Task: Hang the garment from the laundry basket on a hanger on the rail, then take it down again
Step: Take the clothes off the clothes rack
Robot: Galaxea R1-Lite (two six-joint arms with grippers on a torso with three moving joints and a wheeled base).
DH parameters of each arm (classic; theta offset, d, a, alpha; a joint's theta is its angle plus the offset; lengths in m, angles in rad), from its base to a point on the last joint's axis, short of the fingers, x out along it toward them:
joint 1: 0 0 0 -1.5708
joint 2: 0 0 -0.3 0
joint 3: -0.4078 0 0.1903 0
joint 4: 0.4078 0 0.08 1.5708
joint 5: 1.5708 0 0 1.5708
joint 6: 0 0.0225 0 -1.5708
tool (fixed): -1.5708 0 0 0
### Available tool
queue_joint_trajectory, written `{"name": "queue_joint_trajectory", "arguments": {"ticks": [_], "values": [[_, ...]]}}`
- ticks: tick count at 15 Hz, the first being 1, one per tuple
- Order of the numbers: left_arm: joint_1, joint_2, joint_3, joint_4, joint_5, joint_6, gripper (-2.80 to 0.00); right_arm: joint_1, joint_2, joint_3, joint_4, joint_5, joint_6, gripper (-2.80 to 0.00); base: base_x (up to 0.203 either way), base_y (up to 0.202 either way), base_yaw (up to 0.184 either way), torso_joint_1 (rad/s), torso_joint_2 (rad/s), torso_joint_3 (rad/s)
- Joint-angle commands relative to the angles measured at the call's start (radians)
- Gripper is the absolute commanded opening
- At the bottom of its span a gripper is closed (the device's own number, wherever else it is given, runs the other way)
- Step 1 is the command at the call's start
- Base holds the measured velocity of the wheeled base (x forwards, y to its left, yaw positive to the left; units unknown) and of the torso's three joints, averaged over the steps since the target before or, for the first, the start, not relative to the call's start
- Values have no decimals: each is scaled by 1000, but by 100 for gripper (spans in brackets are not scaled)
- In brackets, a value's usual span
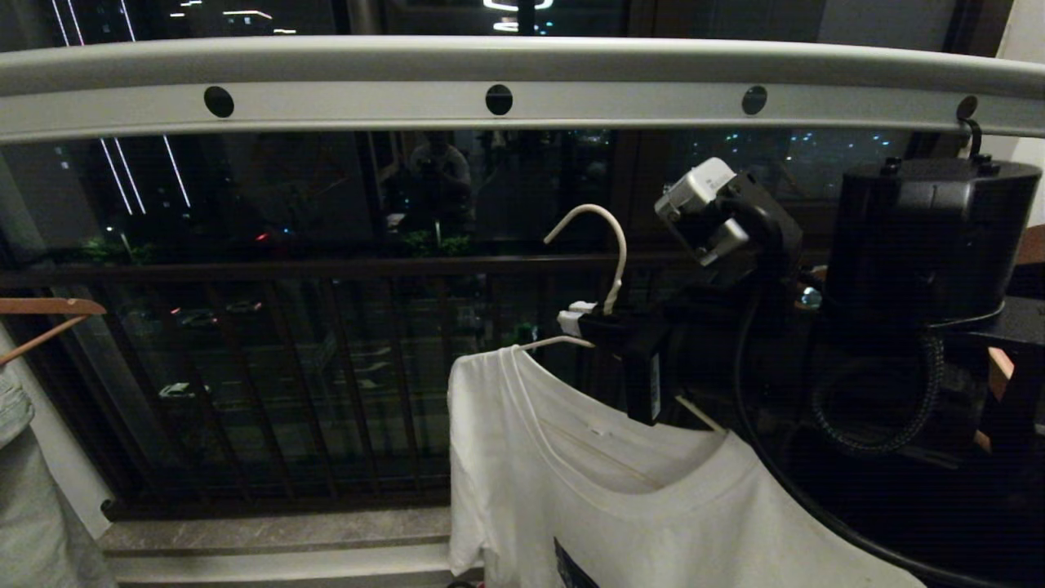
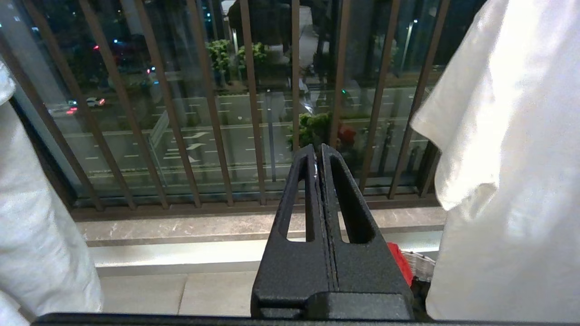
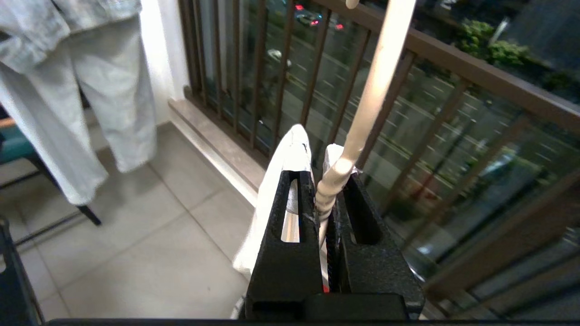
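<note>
White soft cotton T-shirt [image 1: 637,498] drapes limp, light, on thin white wire hanger [image 1: 608,269], below pale grey metal rail [image 1: 522,82]. Right gripper [image 3: 322,199] pinches hanger's twisted neck: best hold. Left gripper [image 2: 319,156] pressed together, empty.

Matte black right hand [image 1: 608,327], slotted fingers [image 3: 294,217].

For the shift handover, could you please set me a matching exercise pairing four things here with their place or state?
1. T-shirt
2. hanger
3. left gripper
4. rail

a. shut on nothing
b. draped on the hanger
c. overhead, pierced with round holes
d. neck pinched in the right gripper, hook below the rail

Pairs: 1-b, 2-d, 3-a, 4-c
</note>
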Motion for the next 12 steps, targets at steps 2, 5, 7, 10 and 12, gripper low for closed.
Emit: {"name": "queue_joint_trajectory", "arguments": {"ticks": [2,5,7,10,12], "values": [[0,0,0,0,1,0,-280,-36,89,56,-128,60,10,-280,0,0,0,0,0,0],[0,0,0,-2,1,0,-280,-55,196,83,-209,155,32,-280,0,0,0,0,0,0],[0,0,0,-2,1,0,-280,-63,258,87,-318,181,37,-280,0,0,0,0,0,0],[0,0,0,0,-1,10,-280,-77,285,77,-340,183,36,-280,0,0,0,0,0,0],[0,0,-1,6,-1,10,-280,-96,292,79,-340,183,38,-280,0,0,0,0,0,0]]}}
